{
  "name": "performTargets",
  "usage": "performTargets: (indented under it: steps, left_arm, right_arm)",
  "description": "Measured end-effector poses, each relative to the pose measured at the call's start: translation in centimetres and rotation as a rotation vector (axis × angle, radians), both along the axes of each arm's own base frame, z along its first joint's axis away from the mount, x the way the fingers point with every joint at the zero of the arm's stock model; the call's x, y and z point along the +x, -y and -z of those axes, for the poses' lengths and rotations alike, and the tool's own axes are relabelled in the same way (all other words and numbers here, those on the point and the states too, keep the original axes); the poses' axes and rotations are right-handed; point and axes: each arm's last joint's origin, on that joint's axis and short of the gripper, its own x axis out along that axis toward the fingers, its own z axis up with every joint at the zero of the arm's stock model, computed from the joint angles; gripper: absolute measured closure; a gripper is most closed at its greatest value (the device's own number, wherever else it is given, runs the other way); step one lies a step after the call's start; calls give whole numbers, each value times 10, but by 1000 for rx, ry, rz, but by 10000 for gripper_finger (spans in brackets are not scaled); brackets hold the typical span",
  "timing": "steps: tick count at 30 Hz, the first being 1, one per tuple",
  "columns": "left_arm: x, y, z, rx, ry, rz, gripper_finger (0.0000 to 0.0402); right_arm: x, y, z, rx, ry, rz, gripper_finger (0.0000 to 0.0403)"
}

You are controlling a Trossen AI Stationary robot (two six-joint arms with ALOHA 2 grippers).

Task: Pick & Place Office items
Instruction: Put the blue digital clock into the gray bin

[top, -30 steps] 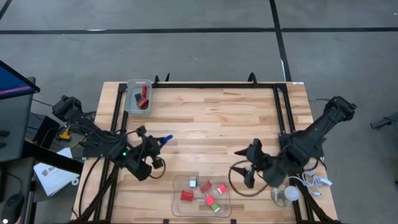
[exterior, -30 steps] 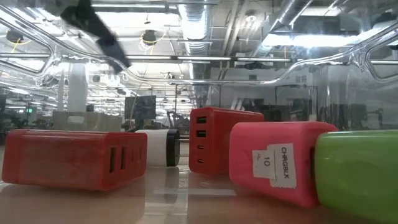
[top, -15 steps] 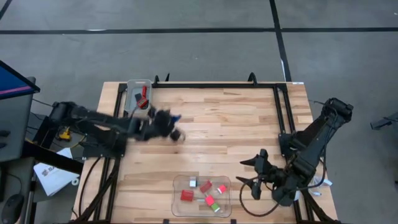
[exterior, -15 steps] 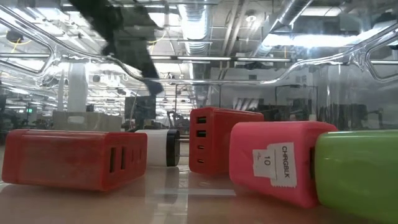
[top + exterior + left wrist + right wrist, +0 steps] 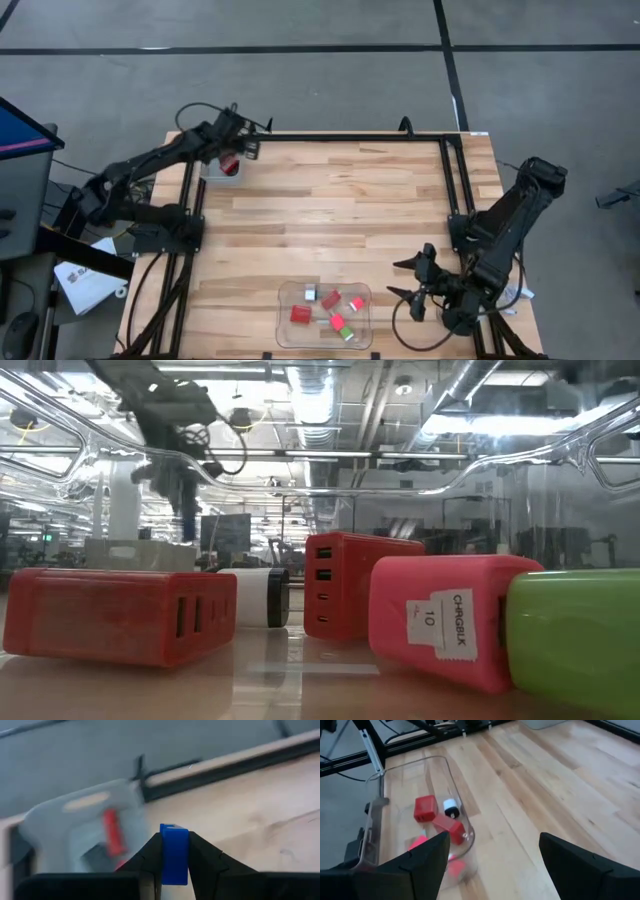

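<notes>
Left wrist view: left gripper [image 5: 174, 862] pinches a blue piece [image 5: 174, 853] between its fingers, over the grey tray [image 5: 213, 170] at upper left of the high view; red item [image 5: 113, 832] lies inside; right gripper [image 5: 410, 281] spread wide, lower right, beside clear tray [image 5: 324, 313] holding red blocks [image 5: 300, 314].

From the low view I can read one label: a small white sticker [image 5: 441, 624] on the end face of the pink charger block [image 5: 440, 615] lying on its side. The print runs sideways along the sticker and reads "CHRGBLK", with the number "10" beside it. A short dash-like mark sits next to the number. I find no other legible writing in my views.
</notes>
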Motion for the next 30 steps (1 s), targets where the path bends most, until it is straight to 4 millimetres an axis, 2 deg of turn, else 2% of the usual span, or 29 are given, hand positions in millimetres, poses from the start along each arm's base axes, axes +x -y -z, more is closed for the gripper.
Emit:
performTargets:
  steps: [5, 9, 14, 30]
  left_arm:
    - [-30, -5, -7, -16, -44, -88, 344]
    - [-44, -4, -16, 1, -27, -132, 344]
    - [-45, -1, -14, -23, -24, -113, 344]
    - [-37, -5, 31, -88, -86, -181, 344]
  right_arm:
    - [-13, -4, 9, 20, 20, 4, 104]
    - [-21, -5, 11, 24, 33, 19, 104]
    - [-30, -6, 11, 10, 73, 29, 104]
    - [-34, -7, 11, 3, 93, 30, 104]
